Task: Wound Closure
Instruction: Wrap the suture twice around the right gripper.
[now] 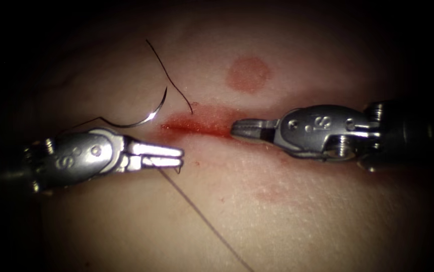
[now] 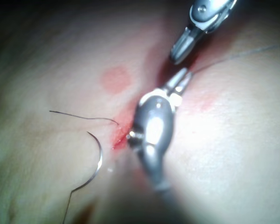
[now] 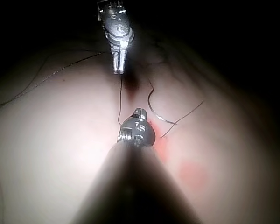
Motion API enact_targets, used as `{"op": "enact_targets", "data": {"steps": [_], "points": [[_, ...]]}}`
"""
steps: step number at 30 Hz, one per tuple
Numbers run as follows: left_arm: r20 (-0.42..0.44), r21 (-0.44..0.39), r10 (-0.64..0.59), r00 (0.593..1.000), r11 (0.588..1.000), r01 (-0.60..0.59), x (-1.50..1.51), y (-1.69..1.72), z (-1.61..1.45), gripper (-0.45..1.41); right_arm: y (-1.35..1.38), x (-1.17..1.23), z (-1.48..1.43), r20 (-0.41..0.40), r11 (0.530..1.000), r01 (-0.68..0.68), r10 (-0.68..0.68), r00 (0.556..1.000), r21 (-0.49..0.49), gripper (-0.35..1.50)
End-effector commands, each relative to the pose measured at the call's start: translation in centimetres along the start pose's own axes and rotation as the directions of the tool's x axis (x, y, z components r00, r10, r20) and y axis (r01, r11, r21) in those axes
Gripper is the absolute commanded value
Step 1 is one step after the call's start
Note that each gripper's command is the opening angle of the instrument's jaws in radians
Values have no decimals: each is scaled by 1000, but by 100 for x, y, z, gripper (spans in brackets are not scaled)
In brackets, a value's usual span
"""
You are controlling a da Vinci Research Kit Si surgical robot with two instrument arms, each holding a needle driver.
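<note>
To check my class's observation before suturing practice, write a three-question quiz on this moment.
1. True or false: the right claw holds the needle.
2. What does the left claw grip? A) the needle B) the thread C) nothing
3. Fill in: in the endoscope view the needle lies free on the tissue, to the ___ of the cut.

Key: 1 false, since it is shut on nothing; 2 B; 3 left.

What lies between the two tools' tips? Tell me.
In the endoscope view, between the left tool, shut on the thread, and the shut, empty right tool: bare tissue and red fluid on the cut.
</note>
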Motion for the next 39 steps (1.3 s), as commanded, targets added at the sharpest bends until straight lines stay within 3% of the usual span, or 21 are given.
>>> {"op": "enact_targets", "data": {"steps": [1,5,13,29,39], "points": [[-24,-2,-9,1000,1000,9,-7,-4,0,-35,-7,-7,39,-11,999,21,-21,1000,26,-8],[-60,-2,-18,998,1000,18,-11,-13,-15,-35,-22,-27,90,2,997,57,-57,998,53,-13],[-72,2,-32,997,999,32,-18,-21,-15,-35,-38,-46,122,0,997,49,-49,999,61,-21],[-81,13,-38,996,999,39,-14,-39,0,-35,-54,-50,162,-24,996,35,-34,999,82,-10],[-117,10,-41,992,999,43,-8,-60,14,-35,-52,-52,164,-17,996,38,-37,999,76,-10]]}}
